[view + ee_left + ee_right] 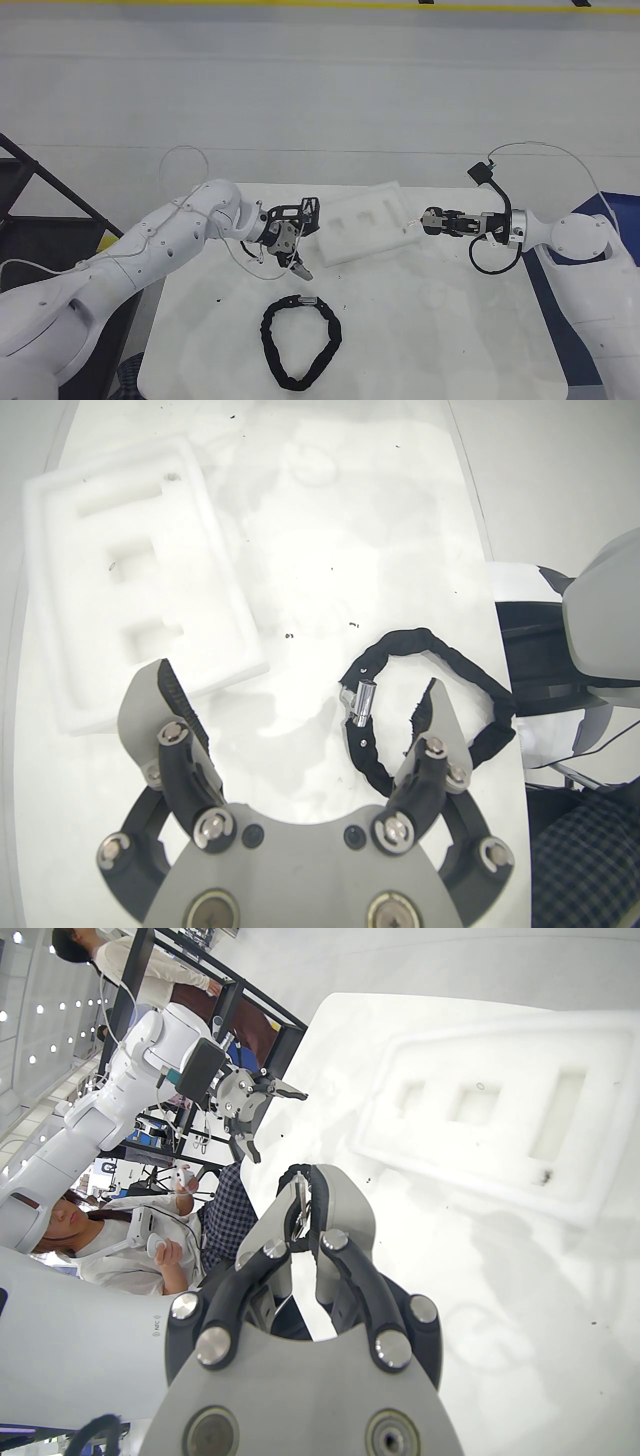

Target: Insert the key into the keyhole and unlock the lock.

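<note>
Left wrist view showed your left pincer point(297, 674) open above the chain lock point(400, 639) near the foam tray point(47, 600); its rigid cylinder point(362, 700) looked the firmest hold, the sleeve point(492, 722) floppy. Your right pincer point(306, 1173) clamped the key point(301, 1199).

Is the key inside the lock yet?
Out. On the black fabric-covered chain lock, the silver cylinder is bare; the right gripper pinches the thin metal key elsewhere.

One small grey printed mark point(156, 1326), a few tiny letters beside a curved wave symbol, stands on the smooth white casing point(75, 1328) in the right wrist view. No other writing, numbers or signs can be read.
</note>
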### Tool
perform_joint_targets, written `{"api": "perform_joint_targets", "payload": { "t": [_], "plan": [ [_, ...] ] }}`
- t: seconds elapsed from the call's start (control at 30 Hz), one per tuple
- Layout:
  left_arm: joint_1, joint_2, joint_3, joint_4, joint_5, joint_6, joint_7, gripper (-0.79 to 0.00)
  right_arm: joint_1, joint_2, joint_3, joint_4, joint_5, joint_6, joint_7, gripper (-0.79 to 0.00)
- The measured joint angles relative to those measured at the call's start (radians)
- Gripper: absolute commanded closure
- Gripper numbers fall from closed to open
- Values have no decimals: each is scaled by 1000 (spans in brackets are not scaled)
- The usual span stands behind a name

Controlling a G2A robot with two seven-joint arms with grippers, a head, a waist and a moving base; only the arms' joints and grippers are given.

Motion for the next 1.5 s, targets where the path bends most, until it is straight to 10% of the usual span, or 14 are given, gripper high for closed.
{"api": "perform_joint_targets", "payload": {
  "t": [0.73,1.5],
  "plan": [
    [308,88,-83,89,879,160,1034,-785,0,0,0,0,0,0,0,0],
    [439,44,-132,120,890,368,981,-785,0,0,0,0,0,0,0,0]
  ]
}}
